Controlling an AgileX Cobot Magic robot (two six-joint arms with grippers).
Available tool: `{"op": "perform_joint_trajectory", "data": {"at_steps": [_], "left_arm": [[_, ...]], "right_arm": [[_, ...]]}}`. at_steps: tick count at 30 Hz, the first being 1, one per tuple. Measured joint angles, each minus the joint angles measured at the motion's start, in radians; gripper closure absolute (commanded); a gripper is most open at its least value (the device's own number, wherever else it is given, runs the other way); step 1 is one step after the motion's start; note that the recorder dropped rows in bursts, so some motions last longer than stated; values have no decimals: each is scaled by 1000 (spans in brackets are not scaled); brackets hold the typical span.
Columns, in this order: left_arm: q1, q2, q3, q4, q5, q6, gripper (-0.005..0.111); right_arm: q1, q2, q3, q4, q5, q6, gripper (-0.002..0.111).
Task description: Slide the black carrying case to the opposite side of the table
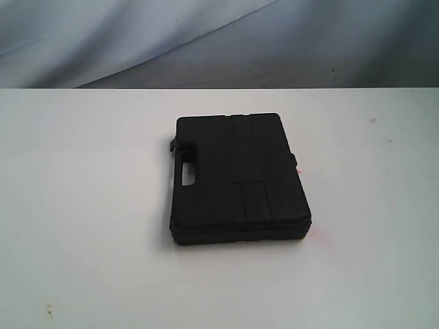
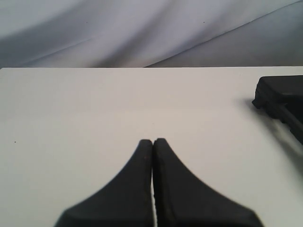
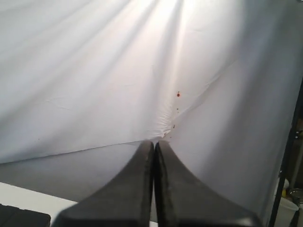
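The black carrying case lies flat near the middle of the white table, its handle cut-out on its left side. Neither arm shows in the exterior view. In the left wrist view my left gripper is shut with nothing in it, over bare tabletop, and a corner of the case shows well off to one side. My right gripper is shut and empty too; it points at the white backdrop cloth, with a corner of the case and a strip of table at the frame's lower edge.
A creased white cloth backdrop hangs behind the table's far edge. A dark stand pole rises beside the cloth in the right wrist view. Small specks and faint red marks dot the tabletop.
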Motion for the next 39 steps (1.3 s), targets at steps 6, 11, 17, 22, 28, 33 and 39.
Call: {"op": "perform_joint_trajectory", "data": {"at_steps": [6, 11, 17, 22, 28, 33, 39], "left_arm": [[0, 0, 0, 0, 0, 0, 107], [0, 0, 0, 0, 0, 0, 107], [0, 0, 0, 0, 0, 0, 107], [0, 0, 0, 0, 0, 0, 107], [0, 0, 0, 0, 0, 0, 107], [0, 0, 0, 0, 0, 0, 107], [0, 0, 0, 0, 0, 0, 107]], "right_arm": [[0, -104, 68, 28, 83, -41, 108], [0, -108, 146, 52, 92, -8, 108], [0, -108, 214, 63, 56, 61, 108], [0, -108, 216, 68, 54, 71, 108], [0, -108, 216, 68, 93, 73, 108], [0, -108, 216, 68, 212, 119, 108], [0, -108, 218, 114, 296, 150, 108]]}}
